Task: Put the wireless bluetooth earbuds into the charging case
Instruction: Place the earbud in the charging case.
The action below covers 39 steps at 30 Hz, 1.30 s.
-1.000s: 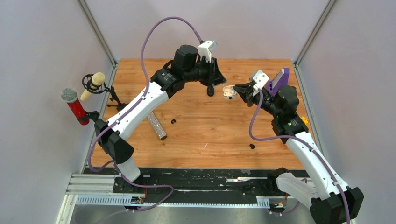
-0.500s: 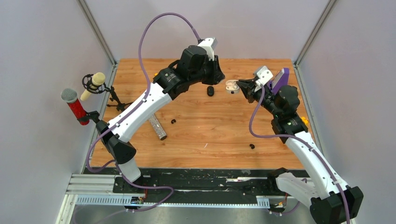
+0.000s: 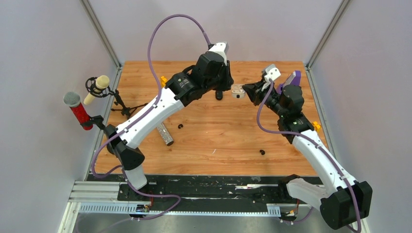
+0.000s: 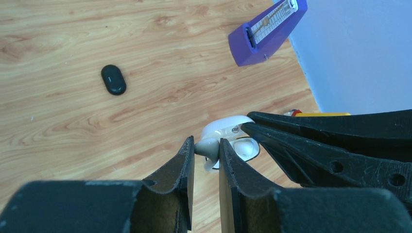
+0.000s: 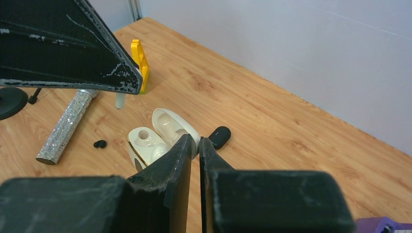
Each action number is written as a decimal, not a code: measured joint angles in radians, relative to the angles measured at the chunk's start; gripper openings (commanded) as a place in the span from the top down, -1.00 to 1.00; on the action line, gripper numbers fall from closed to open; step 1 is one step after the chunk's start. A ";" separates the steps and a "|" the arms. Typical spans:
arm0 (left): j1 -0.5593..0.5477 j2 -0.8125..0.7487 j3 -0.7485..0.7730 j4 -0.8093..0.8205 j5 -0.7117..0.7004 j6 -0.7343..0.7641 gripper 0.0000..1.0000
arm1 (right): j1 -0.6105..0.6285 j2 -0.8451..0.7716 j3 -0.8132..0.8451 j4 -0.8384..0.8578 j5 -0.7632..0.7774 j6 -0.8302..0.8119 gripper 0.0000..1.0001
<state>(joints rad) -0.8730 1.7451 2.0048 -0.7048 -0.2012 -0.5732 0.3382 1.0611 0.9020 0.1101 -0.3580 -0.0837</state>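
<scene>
A white charging case (image 5: 145, 141) hangs open above the back of the table, and my right gripper (image 5: 195, 140) is shut on its lid. One white earbud (image 5: 158, 151) sits in the case, and the socket beside it is empty. My left gripper (image 4: 207, 141) is shut on a second white earbud (image 4: 206, 147), held right next to the case (image 4: 228, 129). From above, the two grippers (image 3: 222, 88) (image 3: 247, 90) meet at the case (image 3: 237, 91). A shut black case (image 3: 218, 94) lies on the wood below them. Two black earbuds (image 3: 180, 126) (image 3: 262, 152) lie loose on the table.
A glittery silver cylinder (image 3: 163, 132) lies left of centre. Two microphones (image 3: 77, 109) (image 3: 98, 86) stand on a stand at the left edge. A thin white sliver (image 3: 214, 151) lies near the front. Grey walls close in the back and sides.
My left gripper has turned almost in place with its white earbud, beside the case. The right gripper has carried the open case slightly left and back to meet it.
</scene>
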 measured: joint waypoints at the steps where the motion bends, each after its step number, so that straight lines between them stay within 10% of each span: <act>1: -0.011 0.006 0.010 -0.006 -0.021 0.002 0.77 | 0.000 0.001 0.000 -0.001 0.000 0.008 1.00; 15: -0.095 0.065 0.071 -0.039 -0.291 0.057 0.81 | 0.001 -0.002 0.002 -0.001 -0.018 0.056 1.00; 39: -0.120 0.104 0.112 -0.062 -0.294 0.063 0.81 | 0.002 -0.003 0.002 -0.001 -0.025 0.058 1.00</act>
<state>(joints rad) -0.9932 1.8492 2.1166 -0.7670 -0.4950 -0.5098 0.3401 1.0584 0.9043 0.1093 -0.3832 -0.0261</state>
